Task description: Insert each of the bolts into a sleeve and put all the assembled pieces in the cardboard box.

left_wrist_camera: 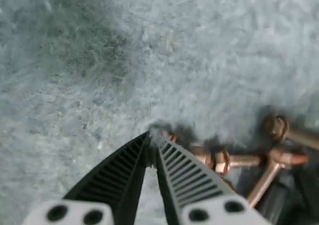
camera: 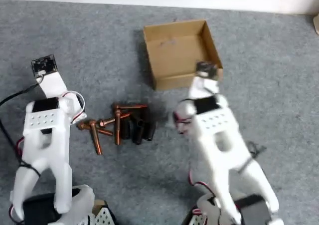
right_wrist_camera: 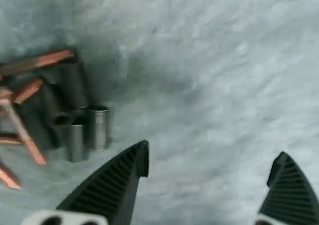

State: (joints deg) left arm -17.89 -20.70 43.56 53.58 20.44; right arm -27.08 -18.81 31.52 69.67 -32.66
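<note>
Left pincer (left_wrist_camera: pixel 152 135): jaws together, tips meeting, nothing between them. It sits low over the mat (camera: pixel 75 40), just beside the head of the nearest bolt, not touching that I can see.

Right pincer (right_wrist_camera: pixel 212 152): jaws wide apart, nothing held, over bare mat. The sleeves lie off to one side of it.

Bolts (camera: pixel 117 124): copper-coloured, in a loose crossed pile between the two arms, some lying over others. None is in a sleeve.

Sleeves (camera: pixel 138 130): short dark tubes, lying side by side against the pile on the right arm's side, touching the bolts.

Box (camera: pixel 174 80): open, nothing in it, beyond the pile and close to the right arm.

Handling, my judgement: both parts look like metal, stiff and light for their size, smooth enough to roll or slip. I would take a bolt across the shank near the head, leaving the far end free to enter. A sleeve wants gripping across its outer wall at mid-length, mouth left open. The crossed bolts may drag a neighbour along, so I would choose the outermost one.
</note>
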